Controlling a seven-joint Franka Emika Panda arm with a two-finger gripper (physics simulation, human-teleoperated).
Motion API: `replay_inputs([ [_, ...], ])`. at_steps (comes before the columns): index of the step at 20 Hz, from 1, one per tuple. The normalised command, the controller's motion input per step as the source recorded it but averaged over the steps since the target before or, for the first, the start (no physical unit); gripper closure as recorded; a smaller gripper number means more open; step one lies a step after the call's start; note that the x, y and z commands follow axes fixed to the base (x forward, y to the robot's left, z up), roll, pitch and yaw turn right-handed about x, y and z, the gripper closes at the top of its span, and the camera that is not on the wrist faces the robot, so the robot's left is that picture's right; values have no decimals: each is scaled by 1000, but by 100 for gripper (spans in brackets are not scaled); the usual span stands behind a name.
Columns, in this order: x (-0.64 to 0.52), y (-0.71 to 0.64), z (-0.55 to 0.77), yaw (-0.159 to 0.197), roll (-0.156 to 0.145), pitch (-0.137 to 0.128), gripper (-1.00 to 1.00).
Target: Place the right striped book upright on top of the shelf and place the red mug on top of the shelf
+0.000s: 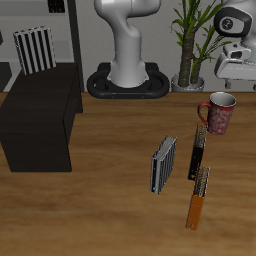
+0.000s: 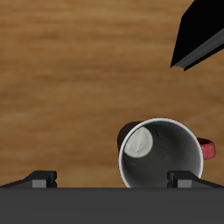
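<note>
**Step in hand.** Book leg judged complete: the right striped book (image 1: 35, 49) stands upright on the back part of the shelf (image 1: 40, 115). Mug leg open; the arm hangs above the red mug (image 1: 218, 113) for the pick-up.

**Red mug.** Upright on the table (image 1: 110, 215), at about 3 o'clock from the table's middle, well apart from the shelf at 9 o'clock. In the wrist view the red mug (image 2: 162, 153) is seen from above, its pale inside open and its handle (image 2: 206, 149) sticking out sideways.

**Jaws.** The gripper (image 2: 112, 180) shows two fingertips (image 2: 42, 178) set wide, one beyond the rim and one over it, holding nothing. The mug sits off-centre between them.

**Next move, as judged.** Shift sideways so one jaw falls inside the rim and the other outside, or so both straddle the body, then descend and close. Carry high across the table to the shelf top.

**Edges and room.**
- Grey striped book (image 1: 164, 165), dark book (image 1: 197, 152) and orange book (image 1: 198, 197) stand at roughly 6 o'clock from the mug; the dark one is nearest and should be avoided on descent.
- Dark book edge (image 2: 201, 35) shows in the wrist view, apart from the mug.
- Shelf top is broad and flat, with bare room in front of the striped book; set down without knocking it.
</note>
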Motion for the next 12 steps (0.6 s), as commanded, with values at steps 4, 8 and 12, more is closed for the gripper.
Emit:
replay_inputs([
  [4,40,-113,-302,-29,25,44,-100],
  [8,-9,-77,-263,-45,29,46,-100],
  [12,-3,-49,-227,-26,35,13,-100],
])
